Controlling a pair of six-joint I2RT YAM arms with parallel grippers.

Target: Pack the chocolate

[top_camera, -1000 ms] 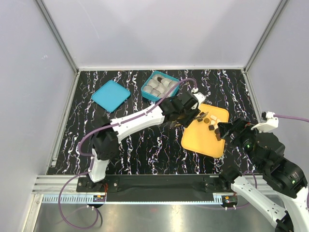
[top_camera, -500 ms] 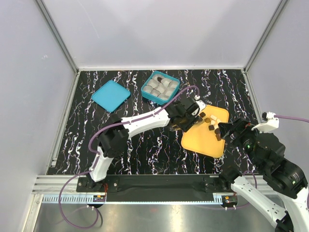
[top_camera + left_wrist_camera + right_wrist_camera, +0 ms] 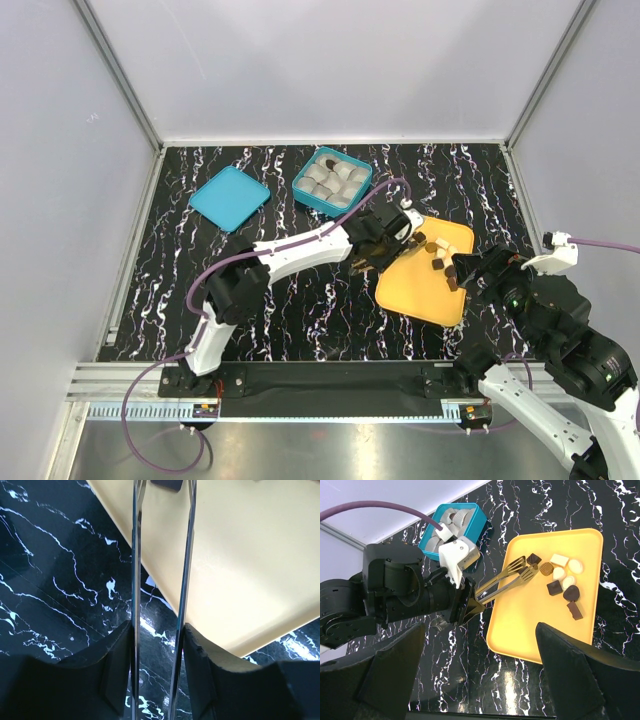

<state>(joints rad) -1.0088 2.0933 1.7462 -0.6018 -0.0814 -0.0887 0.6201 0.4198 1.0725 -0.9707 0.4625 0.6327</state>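
Several chocolate pieces lie at the far end of the yellow tray (image 3: pixel 530 625), dark ones (image 3: pixel 553 587) and cream ones (image 3: pixel 559 560). My left gripper (image 3: pixel 385 238) is shut on metal tongs (image 3: pixel 507 577) that reach over the tray's left edge. In the left wrist view the left gripper (image 3: pixel 159 645) clamps the two blades (image 3: pixel 136 555), which stand slightly apart. A dark chocolate (image 3: pixel 166 484) sits at their tips, also in the right wrist view (image 3: pixel 534 559); I cannot tell if it is pinched. My right gripper (image 3: pixel 485 680) is open and empty, hovering above the tray's right edge.
A blue box (image 3: pixel 331 182) with grey paper cups stands behind the tray, and its teal lid (image 3: pixel 229 197) lies to the left. The table is black marble-patterned, with grey walls on three sides. The right arm (image 3: pixel 560 320) hangs over the near right corner.
My left gripper with the tongs has moved down at the tray's left edge. The right arm has not moved.
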